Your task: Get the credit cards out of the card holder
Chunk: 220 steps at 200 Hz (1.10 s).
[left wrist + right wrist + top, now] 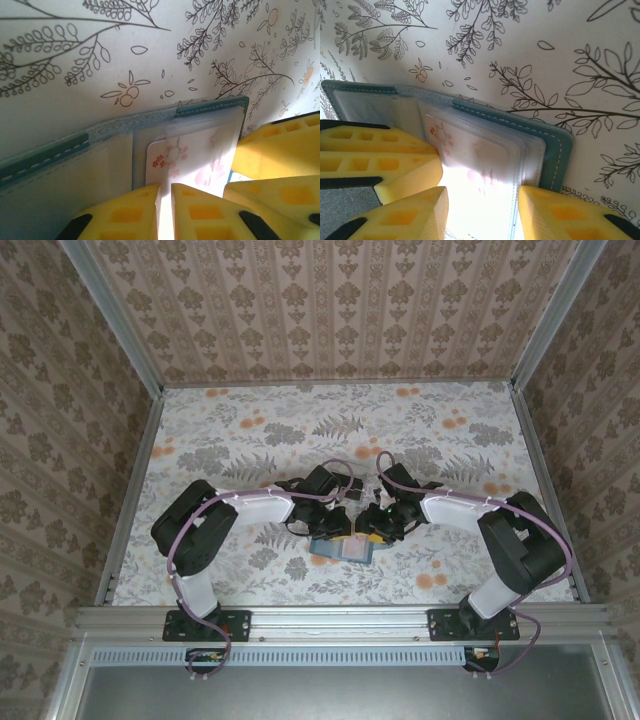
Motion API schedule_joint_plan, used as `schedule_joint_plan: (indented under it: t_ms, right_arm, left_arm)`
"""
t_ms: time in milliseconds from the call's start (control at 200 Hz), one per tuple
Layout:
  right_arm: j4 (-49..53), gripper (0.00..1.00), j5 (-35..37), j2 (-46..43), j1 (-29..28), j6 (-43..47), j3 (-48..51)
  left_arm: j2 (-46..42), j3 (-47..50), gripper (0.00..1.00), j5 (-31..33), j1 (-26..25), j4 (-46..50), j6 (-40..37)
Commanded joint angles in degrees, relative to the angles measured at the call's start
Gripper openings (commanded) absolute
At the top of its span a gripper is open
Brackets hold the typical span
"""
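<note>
Card holder (341, 549): teal, soft, lies open on the desk (250, 430), near side. Pink credit card (185, 155) (thin, stiff, likely slick inside its clear sleeve (520, 150)): best taken by its exposed edge. Left end effector (165, 210) nearly closed there, grip indeterminate; right end effector (480, 220) partly open, straddling the sleeves.

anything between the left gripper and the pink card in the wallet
Only a clear sleeve, which covers the upper part of the pink card. The card's bare lower part reaches the left gripper.
</note>
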<state>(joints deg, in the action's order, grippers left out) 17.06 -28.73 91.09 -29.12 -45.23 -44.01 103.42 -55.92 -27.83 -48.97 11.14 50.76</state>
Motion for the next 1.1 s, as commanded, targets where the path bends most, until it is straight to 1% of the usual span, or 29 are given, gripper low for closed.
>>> schedule_joint_plan:
  t_ms: [0,100,275,430,730,920,1095]
  right_arm:
    - [2.68,0.42,2.56,-0.07,-0.54,0.24,0.18]
    - [4.41,0.42,3.94,-2.66,-0.54,0.68,-0.23]
    - [1.49,0.41,1.79,-4.93,-0.59,-1.61,0.71]
    - [-2.04,0.40,-0.74,-3.09,-0.76,-2.93,1.71]
    - [-3.56,0.40,-0.97,0.92,-0.76,-2.40,2.35]
    - [-1.44,0.40,1.08,1.51,-0.76,-1.49,2.05]
    - [2.58,0.39,4.01,1.55,-0.77,0.26,1.04]
  left_arm:
    - [0.82,-0.58,0.15,1.12,0.23,3.19,-1.35]
    - [0.82,-0.70,0.15,1.03,0.24,3.17,-1.28]
    - [1.23,-1.03,0.15,0.87,0.15,3.27,-1.37]
    - [1.43,-1.20,0.15,0.76,0.02,3.19,-1.29]
    - [1.44,-1.19,0.16,0.59,0.02,3.19,-1.29]
    - [1.05,-1.14,0.16,1.13,0.04,3.83,-1.52]
    - [0.56,-2.11,0.17,3.44,0.15,7.74,-3.35]
